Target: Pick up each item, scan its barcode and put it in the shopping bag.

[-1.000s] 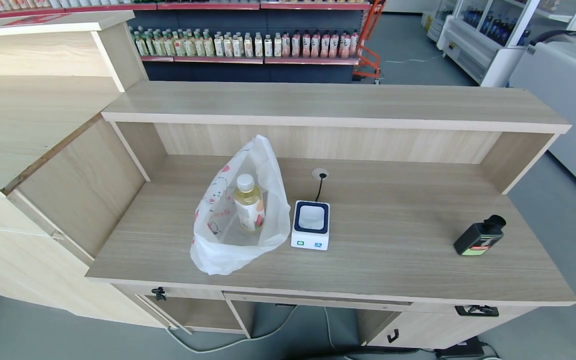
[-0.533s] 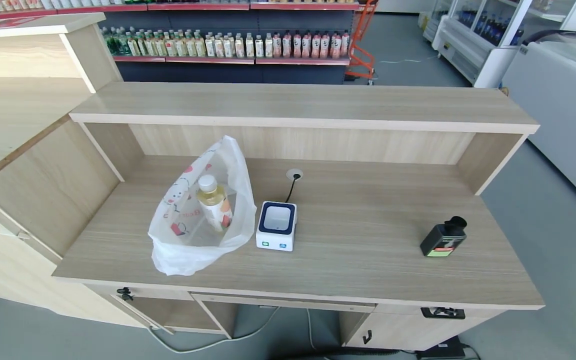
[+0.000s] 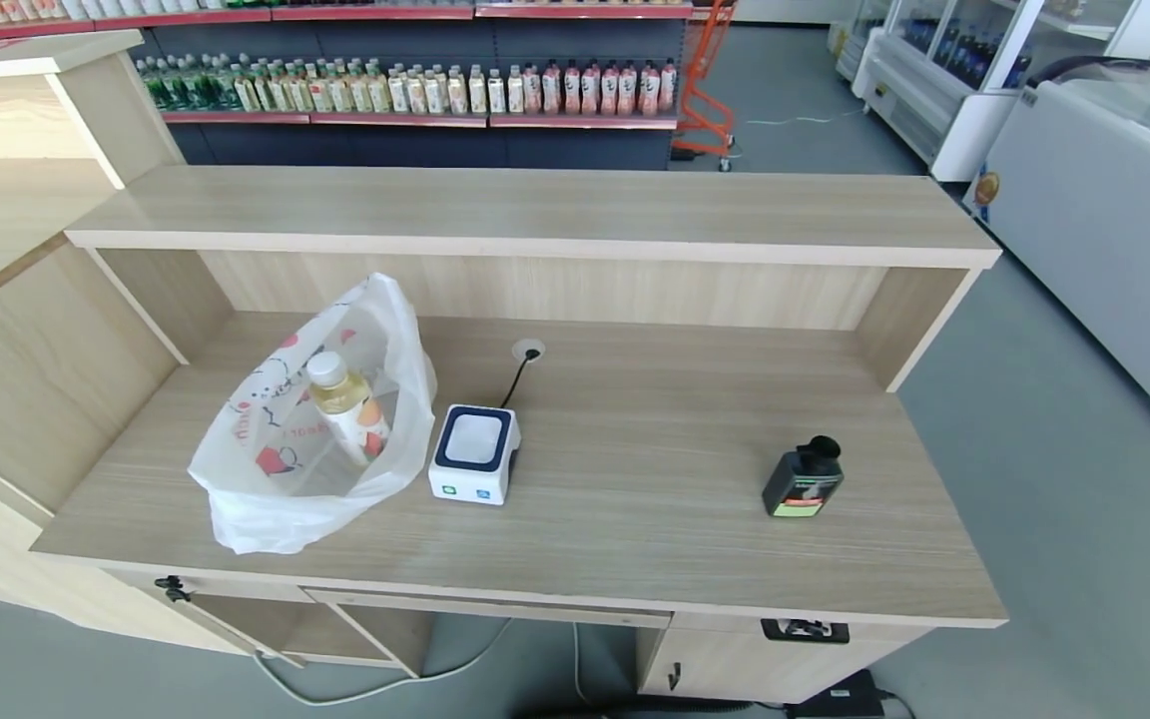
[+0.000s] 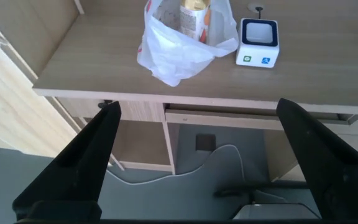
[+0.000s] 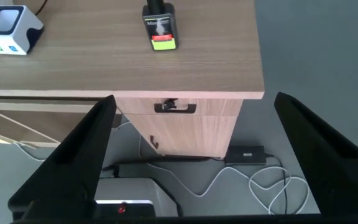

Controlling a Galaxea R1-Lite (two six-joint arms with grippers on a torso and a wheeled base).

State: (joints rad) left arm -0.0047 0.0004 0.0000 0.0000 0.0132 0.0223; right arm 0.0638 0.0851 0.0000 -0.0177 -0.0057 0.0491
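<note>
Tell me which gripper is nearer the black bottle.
Right. The right gripper hangs open off the front edge of the counter, facing the black bottle; the left gripper hangs before the shopping bag at the other end.

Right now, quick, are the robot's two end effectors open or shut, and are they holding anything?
Left end effector: open, holding nothing.
Right end effector: open, holding nothing.
</note>
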